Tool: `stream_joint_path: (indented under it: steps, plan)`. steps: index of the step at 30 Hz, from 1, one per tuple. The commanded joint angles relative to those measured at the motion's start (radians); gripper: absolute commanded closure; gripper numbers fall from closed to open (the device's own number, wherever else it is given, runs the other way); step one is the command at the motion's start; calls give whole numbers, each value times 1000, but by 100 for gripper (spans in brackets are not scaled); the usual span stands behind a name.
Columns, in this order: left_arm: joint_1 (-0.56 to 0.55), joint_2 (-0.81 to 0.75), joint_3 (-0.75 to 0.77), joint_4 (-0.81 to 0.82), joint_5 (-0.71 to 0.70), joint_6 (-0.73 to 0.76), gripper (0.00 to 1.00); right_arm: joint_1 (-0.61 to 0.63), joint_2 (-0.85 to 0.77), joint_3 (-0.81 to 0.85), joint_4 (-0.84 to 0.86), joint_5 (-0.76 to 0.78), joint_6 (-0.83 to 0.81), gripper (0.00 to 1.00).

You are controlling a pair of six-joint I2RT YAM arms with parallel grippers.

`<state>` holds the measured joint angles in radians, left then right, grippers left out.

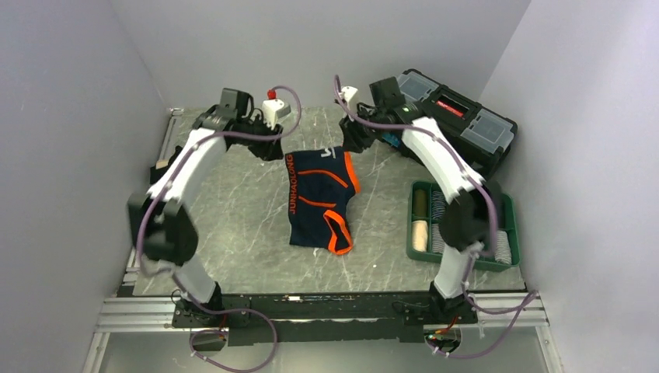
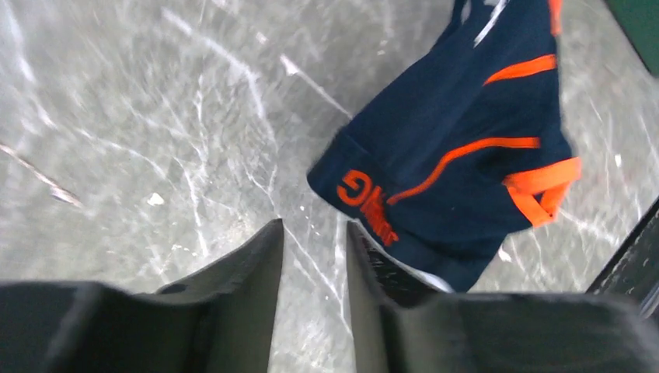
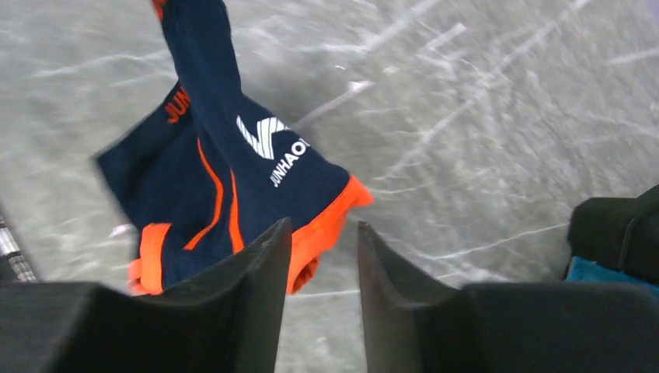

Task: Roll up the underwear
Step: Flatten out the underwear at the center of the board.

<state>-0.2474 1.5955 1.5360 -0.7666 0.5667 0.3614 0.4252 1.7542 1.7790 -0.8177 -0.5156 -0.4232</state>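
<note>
- The underwear (image 1: 320, 200) sits in the centre of the overhead frame, flat on the desk (image 1: 233, 210). It's navy with orange trim, waistband lettering down its left edge.
- No roll in it at all. It looks spread out unfolded, with one orange leg hem bunched at its lower right corner.
- Left hand (image 2: 315, 227) hovers by the underwear's upper left corner, fingers a little spread. Only bare desk shows in the gap, so it's pinching nothing. In the wrist view the waistband end lies just right of it.
- Right hand (image 3: 324, 227) hovers by the upper right corner with the same narrow spread and nothing caught. An orange hem shows beside the finger on the left of that frame; I can't tell whether it touches.
- My read: the laying-out is done and the roll itself has not yet begun.
- Next I'd want both hands down on one short end, taking the edge evenly, then turning it over itself along the underwear.
- A lopsided grip would give me a cone, and that bunched hem could spoil a tight roll.
- The tray (image 1: 410, 233) at lower right looks like where the roll ends up.
</note>
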Motion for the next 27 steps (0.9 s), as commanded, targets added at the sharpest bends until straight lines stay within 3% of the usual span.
stream_joint_path:
  steps: [1,3,5,8,12,16,21,27]
  plan:
    - [24,285,158,-13,-69,-103,48,-78,318,194,-34,51,58,47]
    - [27,394,217,-41,-77,-124,29,-94,394,277,-57,58,75,35]
    - [37,391,193,-24,-41,-130,22,-101,373,237,-31,38,77,29]
    - [44,257,37,42,0,-101,16,-97,229,46,68,-32,56,26]
    - [41,54,-189,40,129,7,17,-66,54,-168,45,-166,-37,27]
    - [15,-51,-341,-42,232,119,23,17,-96,-394,27,-215,-117,27]
    - [-57,-51,-430,-99,271,177,33,80,-220,-588,67,-254,-102,28]
    - [-145,46,-423,-132,208,137,36,80,-276,-619,55,-189,-103,28]
